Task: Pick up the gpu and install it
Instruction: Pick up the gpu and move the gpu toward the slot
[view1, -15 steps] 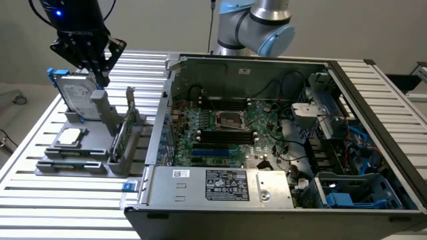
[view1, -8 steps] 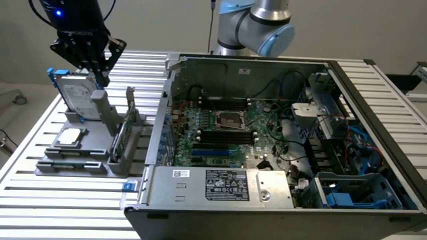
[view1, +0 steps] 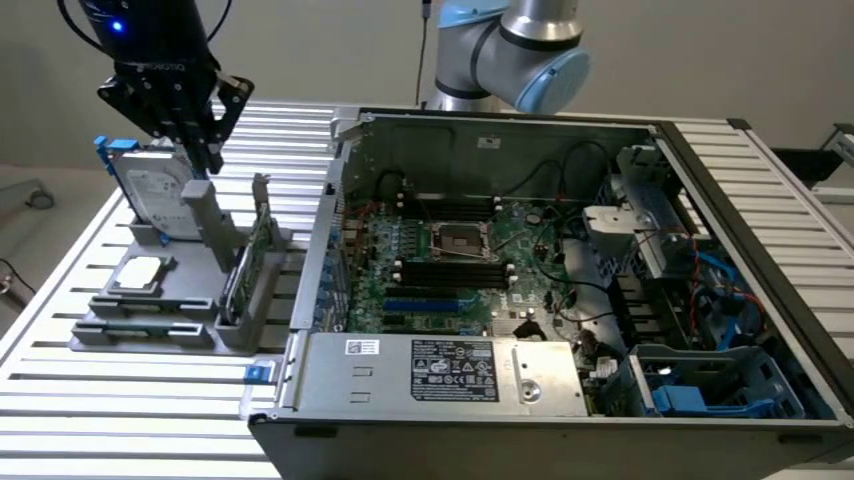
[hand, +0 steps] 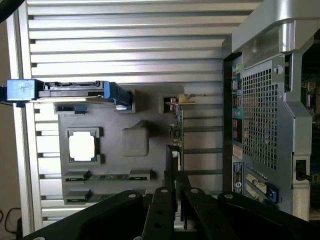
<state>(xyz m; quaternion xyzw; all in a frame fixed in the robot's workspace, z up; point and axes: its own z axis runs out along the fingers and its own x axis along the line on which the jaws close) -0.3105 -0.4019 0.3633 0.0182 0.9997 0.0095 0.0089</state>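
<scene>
The gpu stands on edge in a slot of the grey holder, a thin green card with its silver bracket at the top end. In the wrist view the gpu appears edge-on, directly in line with the gap between my fingers. My black gripper hangs above the holder, higher than the card and toward the exterior view's left of it, touching nothing. In the wrist view the gripper shows a narrow gap between its fingers and nothing gripped.
A silver hard drive with blue rails stands in the holder to the left of the gripper's fingers. A square processor chip lies in front of it. The open computer case with its motherboard sits on the exterior view's right of the slatted table.
</scene>
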